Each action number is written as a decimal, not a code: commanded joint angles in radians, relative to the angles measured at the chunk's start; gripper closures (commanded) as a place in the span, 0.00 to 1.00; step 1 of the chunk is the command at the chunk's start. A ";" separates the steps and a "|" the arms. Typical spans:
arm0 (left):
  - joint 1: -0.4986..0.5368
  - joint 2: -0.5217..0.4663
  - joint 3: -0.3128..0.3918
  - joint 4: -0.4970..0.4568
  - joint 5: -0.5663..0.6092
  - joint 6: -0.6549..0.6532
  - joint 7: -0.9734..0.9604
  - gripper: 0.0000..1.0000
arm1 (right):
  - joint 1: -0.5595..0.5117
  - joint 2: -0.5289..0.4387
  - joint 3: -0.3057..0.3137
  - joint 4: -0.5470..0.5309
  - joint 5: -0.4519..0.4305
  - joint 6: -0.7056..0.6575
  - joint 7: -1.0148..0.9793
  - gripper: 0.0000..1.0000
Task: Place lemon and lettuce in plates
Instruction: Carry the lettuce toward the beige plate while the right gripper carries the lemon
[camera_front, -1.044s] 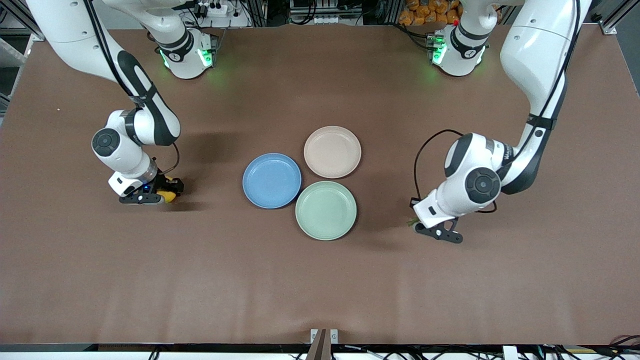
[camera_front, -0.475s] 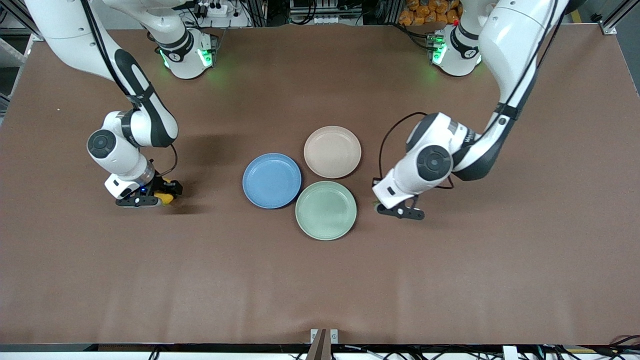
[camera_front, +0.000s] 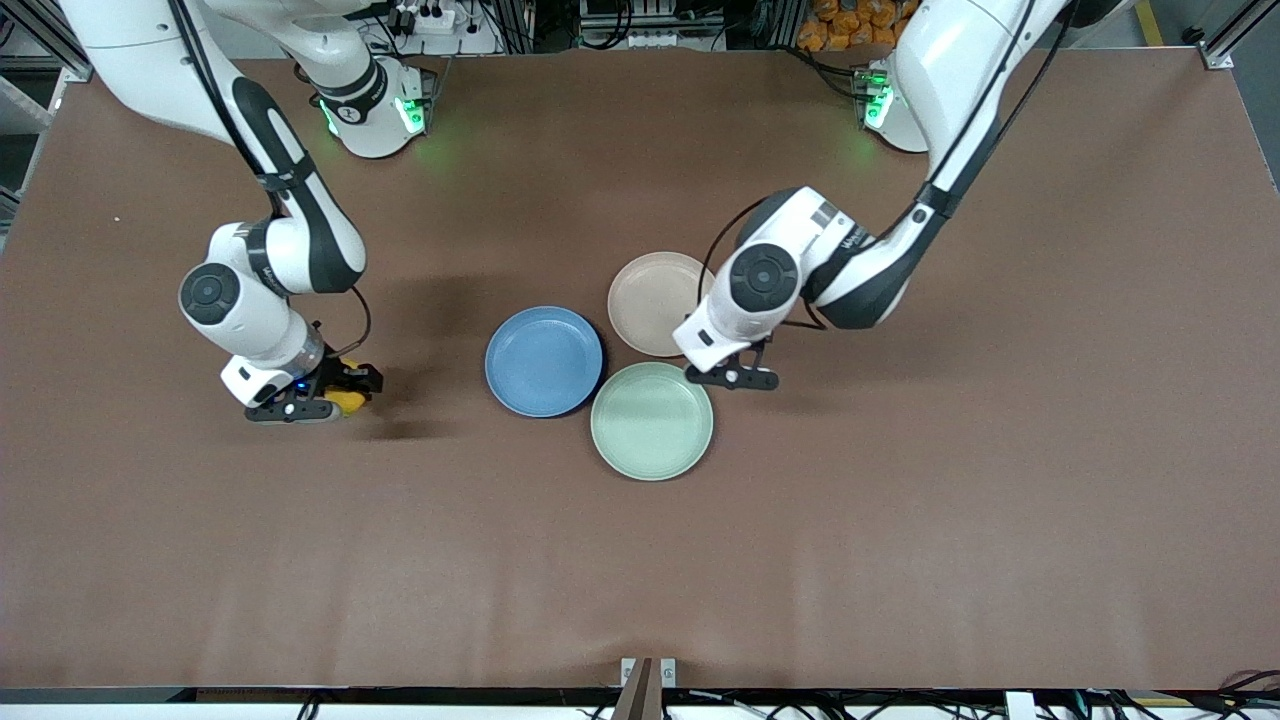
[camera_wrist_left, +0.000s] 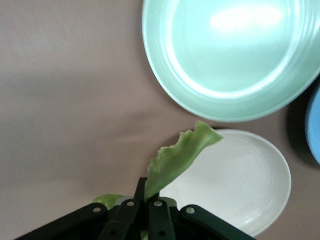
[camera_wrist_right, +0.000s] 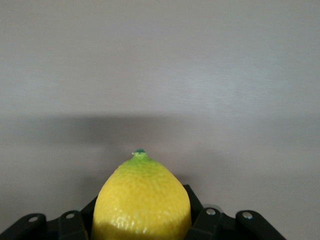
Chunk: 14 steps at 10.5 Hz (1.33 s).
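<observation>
While clamped on the lettuce (camera_wrist_left: 175, 159), left pincer (camera_front: 733, 375) over the beige-pink plate's (camera_front: 645, 300) edge — right pincer (camera_front: 330, 400) clamped on the lemon (camera_wrist_right: 141, 200), above bare counter (camera_front: 900, 520).

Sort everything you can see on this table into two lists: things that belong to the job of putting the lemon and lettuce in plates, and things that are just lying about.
Part of the job:
- lemon, held in the right gripper
- lettuce, held in the left gripper over the beige plate's edge
- blue plate
- beige plate

Just lying about:
- green plate
</observation>
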 joint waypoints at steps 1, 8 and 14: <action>-0.085 0.005 0.006 -0.011 0.009 -0.047 -0.135 1.00 | 0.023 -0.013 0.048 0.023 0.003 -0.020 0.111 0.65; -0.171 0.080 0.007 -0.001 0.011 -0.044 -0.202 1.00 | 0.148 0.039 0.137 0.098 -0.003 -0.055 0.461 0.65; -0.203 0.142 0.019 0.077 0.017 0.000 -0.270 0.38 | 0.257 0.174 0.148 0.216 -0.139 -0.055 0.729 0.64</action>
